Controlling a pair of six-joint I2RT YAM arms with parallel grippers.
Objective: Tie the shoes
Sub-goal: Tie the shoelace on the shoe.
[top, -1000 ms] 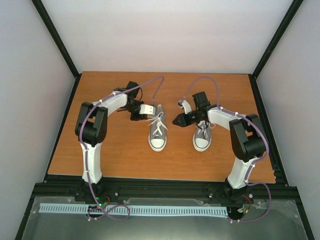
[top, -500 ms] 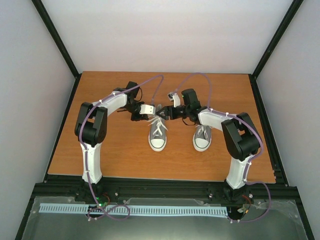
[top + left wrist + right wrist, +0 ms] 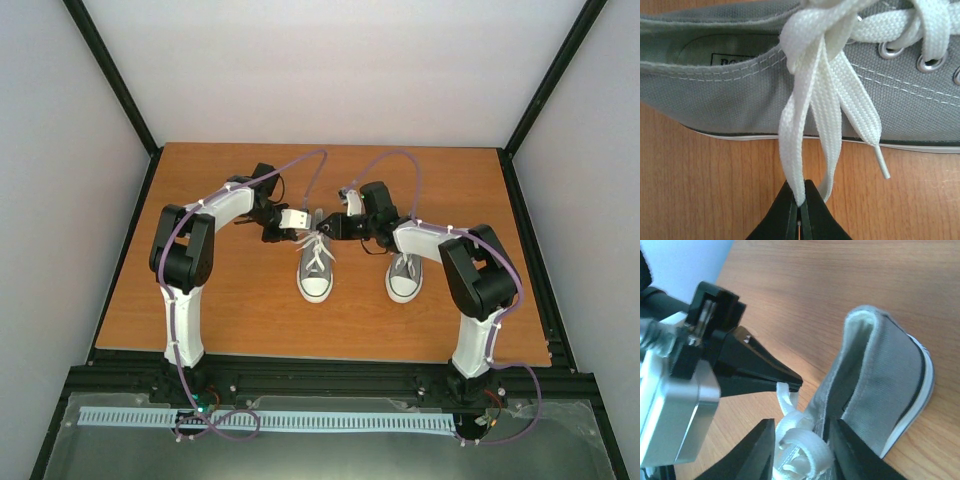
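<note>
Shoes (image 3: 316, 280) stand side by side near the middle of the tabletop (image 3: 200, 300), toes toward its near edge. Over the last second I have swung the right end effector (image 3: 334, 226) off the right shoe (image 3: 405, 278) and across to the lace (image 3: 810, 115) of the left shoe (image 3: 715, 95), where it now meets the left end effector (image 3: 801, 212). I judge that both arms are now committed to one bow, so the tying of this shoe is the step in hand.

Both wrist views show the left end effector clamped on a lace loop, drawn out over the shoe's side. Only the right wrist view shows the right fingers (image 3: 765, 440) apart, straddling the lace bundle; I cannot confirm contact. The overhead view resolves neither.
</note>
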